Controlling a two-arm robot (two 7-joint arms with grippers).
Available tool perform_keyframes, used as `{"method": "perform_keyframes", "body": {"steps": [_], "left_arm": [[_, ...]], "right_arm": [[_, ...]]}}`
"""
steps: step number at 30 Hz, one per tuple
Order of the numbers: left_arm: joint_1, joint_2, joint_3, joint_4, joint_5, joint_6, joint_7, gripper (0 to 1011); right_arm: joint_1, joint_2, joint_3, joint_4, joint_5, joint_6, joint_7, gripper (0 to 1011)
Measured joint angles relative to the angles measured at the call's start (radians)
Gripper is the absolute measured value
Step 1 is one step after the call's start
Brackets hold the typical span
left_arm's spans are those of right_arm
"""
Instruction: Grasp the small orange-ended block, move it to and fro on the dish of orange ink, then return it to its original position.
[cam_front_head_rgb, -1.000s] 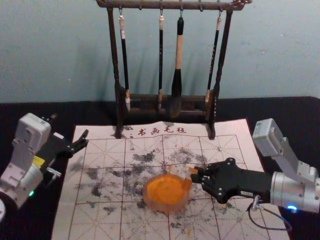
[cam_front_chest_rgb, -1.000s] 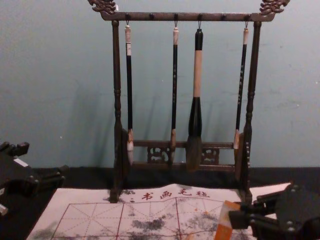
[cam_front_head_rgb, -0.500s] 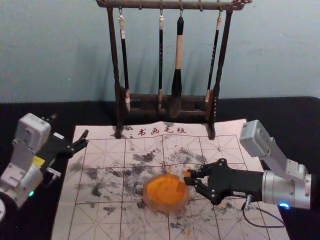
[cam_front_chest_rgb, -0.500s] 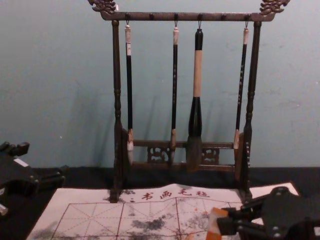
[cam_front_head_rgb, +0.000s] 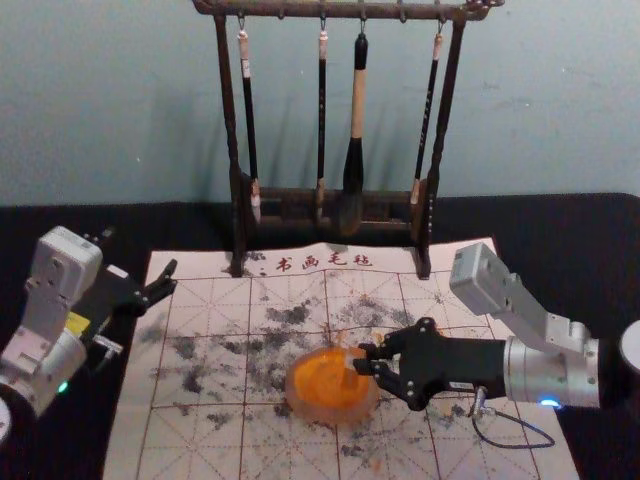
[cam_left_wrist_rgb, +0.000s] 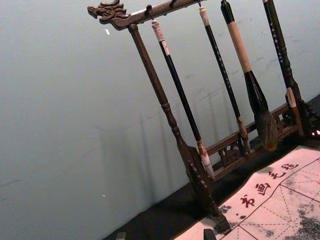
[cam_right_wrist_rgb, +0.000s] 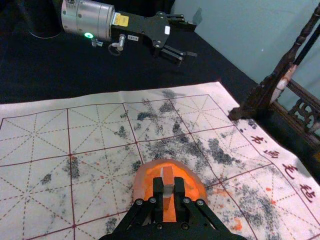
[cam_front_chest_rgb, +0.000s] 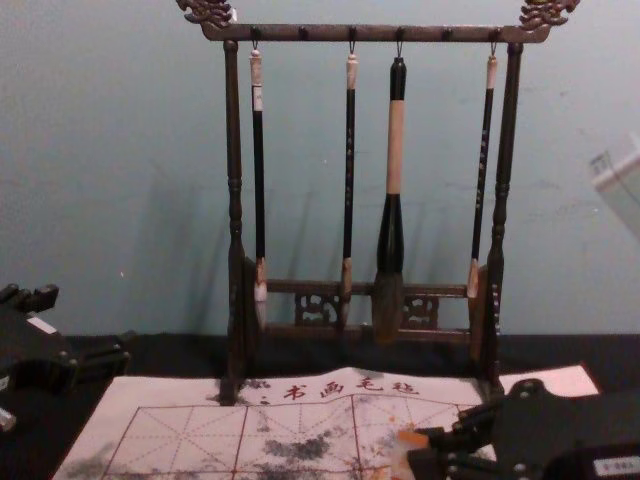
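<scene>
My right gripper is shut on the small block, over the right part of the round dish of orange ink. In the right wrist view the block stands between the fingertips of my right gripper, with the orange dish behind and around it. In the chest view the block shows an orange upper end and a pale part below. Whether it touches the ink I cannot tell. My left gripper stays parked open at the left; its tips show spread in its own wrist view.
A white gridded felt mat, stained with dark and orange marks, lies under the dish on the black table. Behind it stands a dark wooden rack with several hanging brushes, the thickest brush among them.
The right gripper has moved left with the block, from the dish's right edge to over the ink. In the chest view the block now sits lower and farther left. The left arm has stayed still.
</scene>
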Motion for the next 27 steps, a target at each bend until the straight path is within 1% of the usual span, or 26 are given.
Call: {"method": "perform_keyframes", "body": {"steps": [8,20,27], "left_arm": [[0.0,0.0,0.0,0.0,0.0,0.0,0.0,1001],[0.0,0.0,0.0,0.0,0.0,0.0,0.0,1001],[0.0,0.0,0.0,0.0,0.0,0.0,0.0,1001]], "right_arm": [[0.035,-0.02,-0.029,0.027,-0.014,0.001,0.023,94],[0.057,-0.036,-0.059,0.047,-0.028,0.0,0.038,94],[0.067,-0.047,-0.07,0.062,-0.036,-0.002,0.039,93]]}}
